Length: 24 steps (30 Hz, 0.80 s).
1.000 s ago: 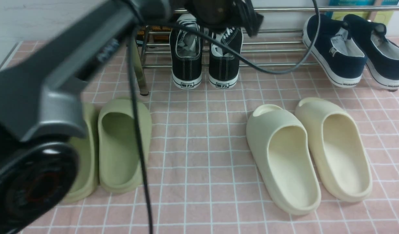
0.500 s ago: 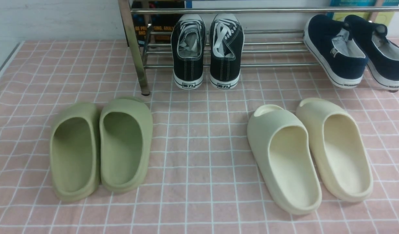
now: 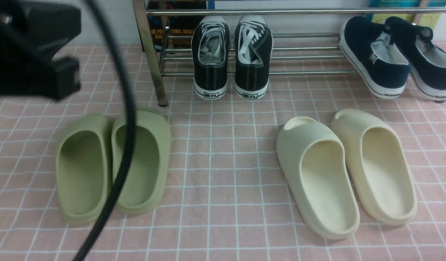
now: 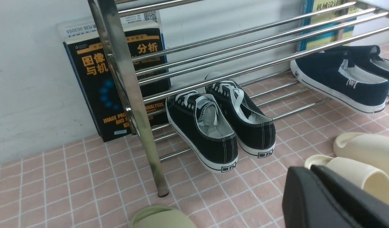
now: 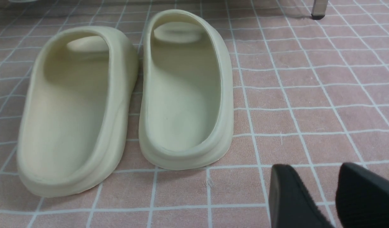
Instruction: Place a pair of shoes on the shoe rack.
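Note:
The pair of shoes, two black sneakers (image 3: 211, 58) (image 3: 252, 54), lies side by side on the lower bars of the shoe rack (image 3: 302, 72), toes toward the wall and heels out over the front bar. They also show in the left wrist view (image 4: 200, 133) (image 4: 248, 120), beside the rack's upright post (image 4: 131, 104). My left gripper (image 4: 303, 171) is shut and empty, well back from the sneakers, above the green slides. Part of my left arm (image 3: 30, 50) shows at top left. My right gripper (image 5: 314, 172) is open and empty, low over the cloth beside the cream slides.
Navy slip-ons (image 3: 371, 58) lie on the rack's right part. Green slides (image 3: 114, 163) sit front left and cream slides (image 3: 346, 170) front right on the pink checked cloth (image 3: 223, 174). A book (image 4: 118, 79) leans on the wall behind the post. A black cable (image 3: 125, 145) hangs across the green slides.
The left arm reached over the sneakers a second ago, then left the view. Now part of it and its cable show at the left. The sneakers have stayed on the rack.

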### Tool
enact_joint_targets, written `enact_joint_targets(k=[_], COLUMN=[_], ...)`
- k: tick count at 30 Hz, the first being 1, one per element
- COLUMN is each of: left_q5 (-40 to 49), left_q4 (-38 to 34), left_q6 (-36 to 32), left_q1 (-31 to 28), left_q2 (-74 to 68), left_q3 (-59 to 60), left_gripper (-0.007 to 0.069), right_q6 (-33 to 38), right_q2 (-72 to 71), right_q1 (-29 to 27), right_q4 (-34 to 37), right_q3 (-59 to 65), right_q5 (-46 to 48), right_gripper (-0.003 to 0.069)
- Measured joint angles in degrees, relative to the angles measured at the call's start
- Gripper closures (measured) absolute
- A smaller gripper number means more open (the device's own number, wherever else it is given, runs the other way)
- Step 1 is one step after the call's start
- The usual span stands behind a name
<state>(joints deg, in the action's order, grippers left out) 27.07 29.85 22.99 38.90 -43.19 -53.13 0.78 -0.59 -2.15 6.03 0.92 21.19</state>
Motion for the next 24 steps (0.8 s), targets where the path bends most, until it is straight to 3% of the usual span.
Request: enact_joint_targets(k=[5, 10, 24], left_q5=[-1.8, -2.1, 2.6], left_q4=[5.0, 5.5, 3.1], left_q6=[4.3, 8.1, 2.0], left_q1=[0.0, 0.0, 0.0], left_q2=[8.4, 14.2, 39.2], left_q3=[11.6, 14.2, 19.2], left_gripper=[0.0587, 0.0603, 0.0603], right_q6=[0.0, 0.0, 0.0], right_q2=[0.0, 0.0, 0.0], right_q1=[0.0, 0.0, 0.0], right_q4=[0.0, 0.0, 0.0], right_q3=[0.0, 0.0, 0.0], right_q5=[0.0, 0.0, 0.0], right_gripper=[0.0419, 0.0419, 0.0419])
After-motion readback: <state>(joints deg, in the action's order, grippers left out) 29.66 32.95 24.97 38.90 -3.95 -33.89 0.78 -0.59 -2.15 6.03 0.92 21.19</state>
